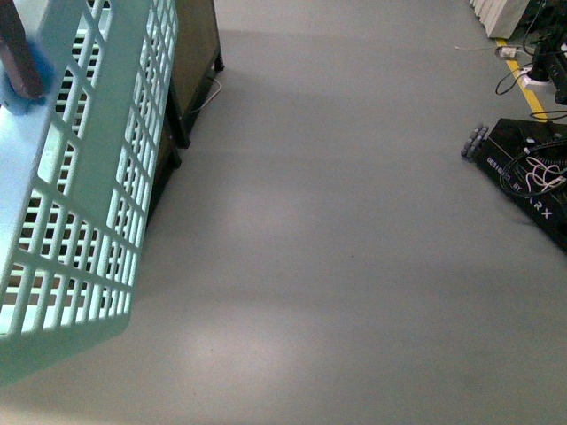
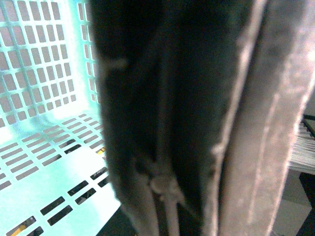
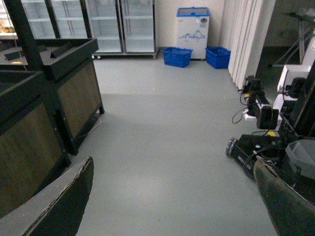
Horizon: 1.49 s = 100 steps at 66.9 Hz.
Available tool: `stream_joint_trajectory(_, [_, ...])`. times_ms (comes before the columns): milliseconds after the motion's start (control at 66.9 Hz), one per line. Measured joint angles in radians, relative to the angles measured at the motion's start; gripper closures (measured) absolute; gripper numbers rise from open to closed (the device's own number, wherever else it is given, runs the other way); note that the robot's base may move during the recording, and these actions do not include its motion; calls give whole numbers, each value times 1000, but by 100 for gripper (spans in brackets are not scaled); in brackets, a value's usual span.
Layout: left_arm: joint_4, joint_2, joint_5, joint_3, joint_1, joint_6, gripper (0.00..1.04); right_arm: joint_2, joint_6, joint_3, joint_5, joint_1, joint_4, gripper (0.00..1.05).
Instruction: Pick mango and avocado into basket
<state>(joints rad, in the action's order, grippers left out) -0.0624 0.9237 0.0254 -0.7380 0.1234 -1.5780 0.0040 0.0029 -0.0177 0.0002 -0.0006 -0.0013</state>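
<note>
Basket [image 1: 80, 221] aloft in left hand [image 2: 231, 142]

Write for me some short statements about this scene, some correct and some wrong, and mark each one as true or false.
1. The basket is light teal with slotted sides. True.
2. The right tool holds a fruit. False: it is open, with nothing between its fingers.
3. Two blue crates stand on the floor near the far wall. True.
4. The floor is red. False: it is gray.
5. In the front view the basket shows on the right side. False: it shows on the left.
</note>
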Motion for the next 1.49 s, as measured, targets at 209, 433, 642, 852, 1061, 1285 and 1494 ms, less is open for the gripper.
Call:
stream_joint_trajectory(209, [0, 0, 0, -1, 0, 0, 90, 0, 0, 0, 0, 0, 0, 9])
stream_joint_trajectory(433, [0, 0, 0, -1, 0, 0, 90, 0, 0, 0, 0, 0, 0, 9])
stream_joint_trajectory(642, [0, 0, 0, -1, 0, -1, 90, 0, 0, 0, 3, 0, 0, 9])
stream_joint_trajectory(852, [0, 0, -19, -2, 4, -10, 90, 0, 0, 0, 3, 0, 0, 9])
stream_joint_trajectory(1061, [0, 0, 1, -2, 1, 0, 90, 0, 0, 0, 3, 0, 0, 9])
stream_joint_trajectory(1285, [-1, 1, -2, -2, 0, 1, 90, 0, 0, 0, 1, 0, 1, 9])
stream_joint_trajectory(1494, [-1, 0, -2, -2, 0, 2, 90, 0, 0, 0, 0, 0, 0, 9])
